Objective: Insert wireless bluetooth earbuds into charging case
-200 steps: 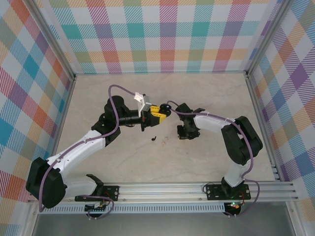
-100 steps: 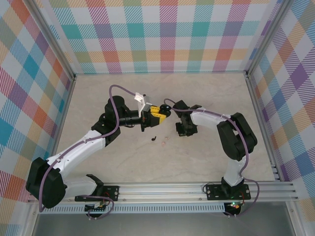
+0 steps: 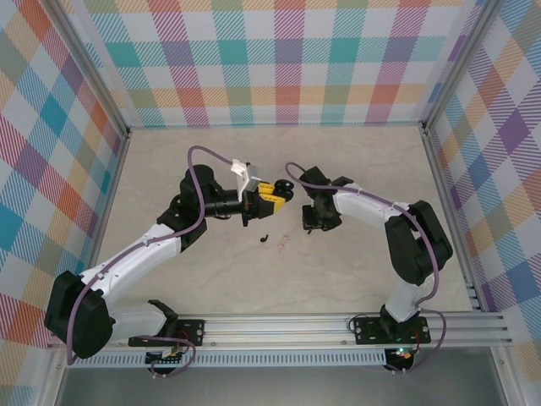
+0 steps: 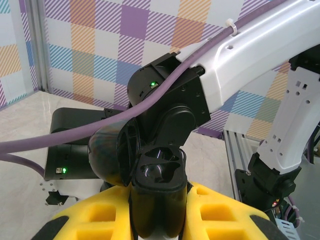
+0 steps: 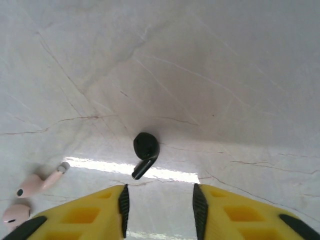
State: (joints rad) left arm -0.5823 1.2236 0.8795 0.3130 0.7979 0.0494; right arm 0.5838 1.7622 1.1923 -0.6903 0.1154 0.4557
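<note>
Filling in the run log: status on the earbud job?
Left gripper shut on open black case. Right gripper open, empty, black earbud on table just ahead of it. Two pink earbuds off to the side, nothing in the way.

On the table point(image 5: 225, 75), 1 earbud point(image 5: 145, 150) lies just before the right end effector point(image 5: 159, 202); 2 other buds point(image 5: 39, 183) lie together near it.

Pastel plaid panels point(image 3: 287, 59) in teal, orange, purple and pink close in the pale, marble-veined worktop point(image 3: 363, 161) on three sides. Aluminium posts point(image 3: 89, 68) rise at the back corners, and a slotted aluminium rail point(image 3: 279, 324) runs along the near edge. The light is bright and even.
</note>
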